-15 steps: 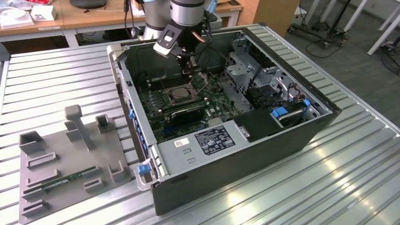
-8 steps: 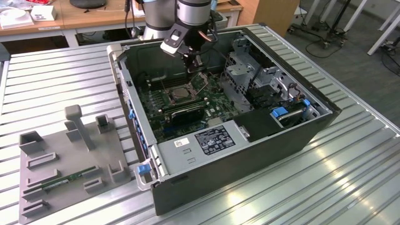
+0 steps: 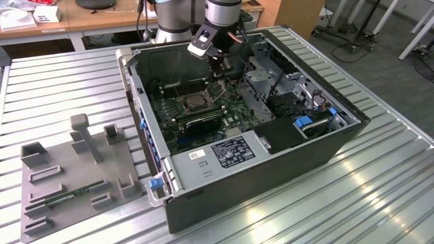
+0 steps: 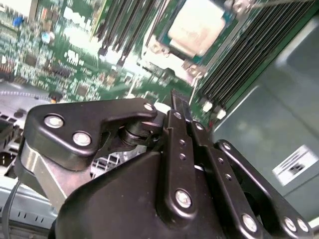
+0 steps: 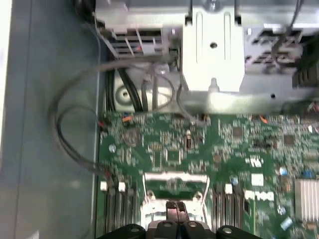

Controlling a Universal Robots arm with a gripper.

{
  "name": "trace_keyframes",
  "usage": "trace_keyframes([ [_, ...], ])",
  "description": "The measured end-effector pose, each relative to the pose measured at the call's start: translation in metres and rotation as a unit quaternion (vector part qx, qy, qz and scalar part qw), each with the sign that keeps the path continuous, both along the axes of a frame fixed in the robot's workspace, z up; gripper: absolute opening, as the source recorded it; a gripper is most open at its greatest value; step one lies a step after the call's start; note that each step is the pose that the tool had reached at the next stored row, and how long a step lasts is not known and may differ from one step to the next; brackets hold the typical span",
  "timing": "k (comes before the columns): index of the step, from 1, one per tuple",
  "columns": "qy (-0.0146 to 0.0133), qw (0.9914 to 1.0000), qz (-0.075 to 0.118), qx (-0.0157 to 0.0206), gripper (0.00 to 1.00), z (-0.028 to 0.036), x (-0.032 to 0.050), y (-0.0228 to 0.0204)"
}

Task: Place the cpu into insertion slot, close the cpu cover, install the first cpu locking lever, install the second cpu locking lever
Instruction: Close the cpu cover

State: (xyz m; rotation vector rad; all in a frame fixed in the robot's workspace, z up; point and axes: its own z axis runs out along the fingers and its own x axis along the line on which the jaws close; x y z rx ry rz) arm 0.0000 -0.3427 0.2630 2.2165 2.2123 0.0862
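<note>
Nearest me in the exterior view is the dark corner of an open computer case [image 3: 224, 203], lying on a ribbed metal surface [image 3: 352, 203]. At about eight o'clock from the case sits a grey fixture tray [image 3: 68, 173] with a memory stick [image 3: 68, 195] laid in it. Inside the case the green motherboard [image 3: 227, 104] faces up, the insertion slot [image 3: 192, 103] near its middle. The arm [image 3: 222, 12] reaches in from twelve o'clock, and its gripper [image 3: 220, 68] hangs over the board at about one o'clock from the slot, apart from it.

In the second wrist view the gripper [image 4: 177, 94] is a black linkage up close. Its fingers [image 4: 178, 107] are drawn together with nothing between them. Beyond them the cpu [image 4: 197, 25] lies in the insertion slot [image 4: 158, 48], tan-silver face up, between rows of dark memory slots [image 4: 249, 55]. The cover stands open.

In the first wrist view the fingers [image 5: 170, 208] are together just over the silver cover frame beside the insertion slot. Beyond the motherboard [image 5: 239, 144] are a pale metal bracket [image 5: 214, 50] and looping grey cables [image 5: 75, 134].
</note>
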Motion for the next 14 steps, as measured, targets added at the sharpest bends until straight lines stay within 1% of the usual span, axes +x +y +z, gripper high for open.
trace_keyframes([
  [2, 0.0, 1.0, 0.0, -0.0001, 0.11, 0.0, 0.0061, 0.0],
  [3, 0.0, 1.0, 0.0, -0.0001, 0.11, 0.0, 0.0123, 0.0],
  [8, 0.0, 1.0, 0.0, 0.0, 0.11, -0.0001, 0.0271, 0.0],
  [14, 0.0, 1.0, 0.0, 0.0003, 0.11, -0.0003, 0.0395, 0.0],
])
